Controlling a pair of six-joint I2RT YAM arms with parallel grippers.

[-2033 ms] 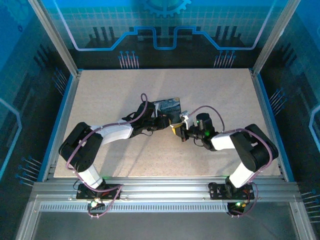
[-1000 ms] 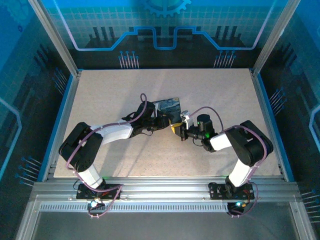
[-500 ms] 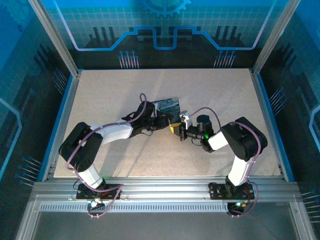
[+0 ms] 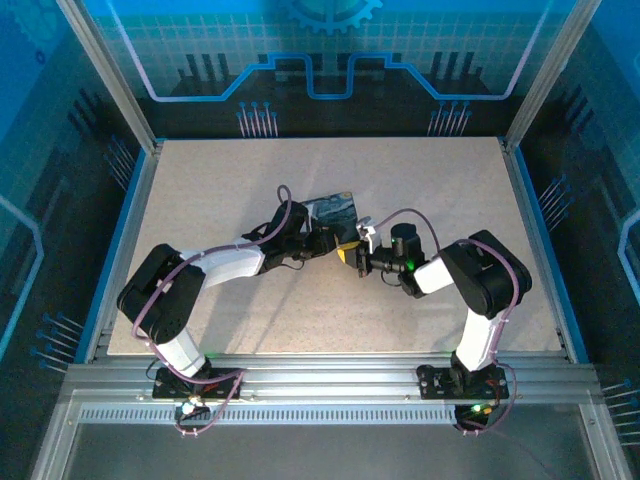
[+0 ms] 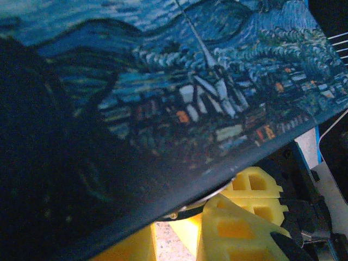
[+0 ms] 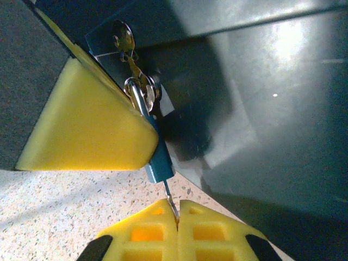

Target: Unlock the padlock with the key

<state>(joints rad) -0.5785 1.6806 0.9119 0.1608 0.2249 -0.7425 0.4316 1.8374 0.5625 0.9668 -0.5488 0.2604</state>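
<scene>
Right fingers (image 6: 206,228) pinch the key (image 6: 169,198) under the padlock (image 6: 159,162).
The padlock hangs from the hasp (image 6: 122,41) of the box (image 5: 179,81), just above the table (image 6: 49,206). The key's thin blade runs from the padlock's underside into the right fingers, pressed tight together on it. The left fingers (image 6: 81,125), set narrow, grip the padlock in front of the box's wall.

Bow of the thin dark metal key (image 6: 169,196) buried between the right gripper's (image 6: 178,213) pressed yellow pads, only a sliver showing. Silvery shackle of the small blue padlock (image 6: 159,161) partly masked by a yellow wedge-shaped finger (image 6: 87,125). The swirl-printed rectangular box (image 5: 179,81) is cropped by frame edges, its left part dark and blurred.
</scene>
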